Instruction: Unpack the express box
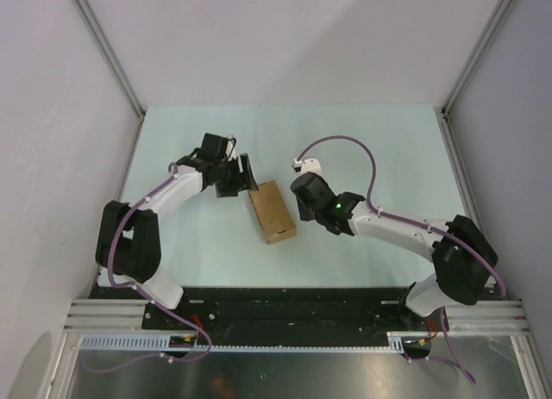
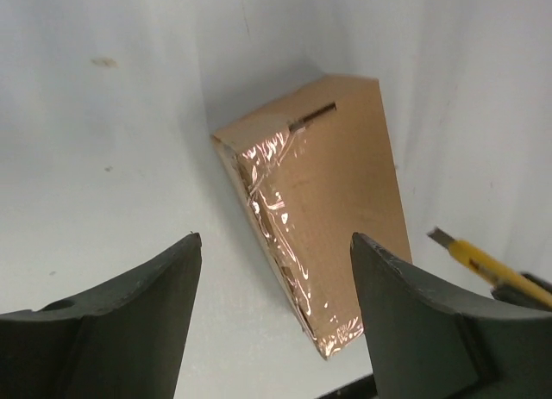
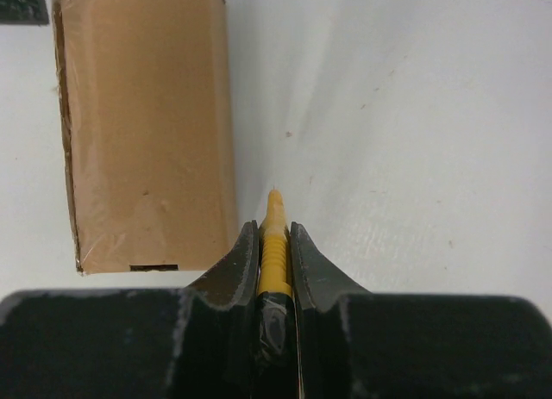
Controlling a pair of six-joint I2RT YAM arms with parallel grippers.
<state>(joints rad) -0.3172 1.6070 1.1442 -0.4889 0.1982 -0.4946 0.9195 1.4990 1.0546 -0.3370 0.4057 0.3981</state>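
The express box (image 1: 272, 211) is a flat brown cardboard carton, closed and taped, lying on the table between the arms. In the left wrist view the box (image 2: 323, 201) shows shiny tape along its edge. My left gripper (image 1: 245, 177) is open and empty at the box's far end; its fingers (image 2: 129, 317) straddle the far corner without touching. My right gripper (image 1: 299, 196) is shut on a yellow-black utility knife (image 3: 275, 244), just right of the box (image 3: 147, 123). The knife tip (image 2: 470, 257) also shows in the left wrist view.
The pale table (image 1: 379, 149) is walled by white panels at the back and both sides. A black rail (image 1: 285, 308) runs along the near edge by the arm bases.
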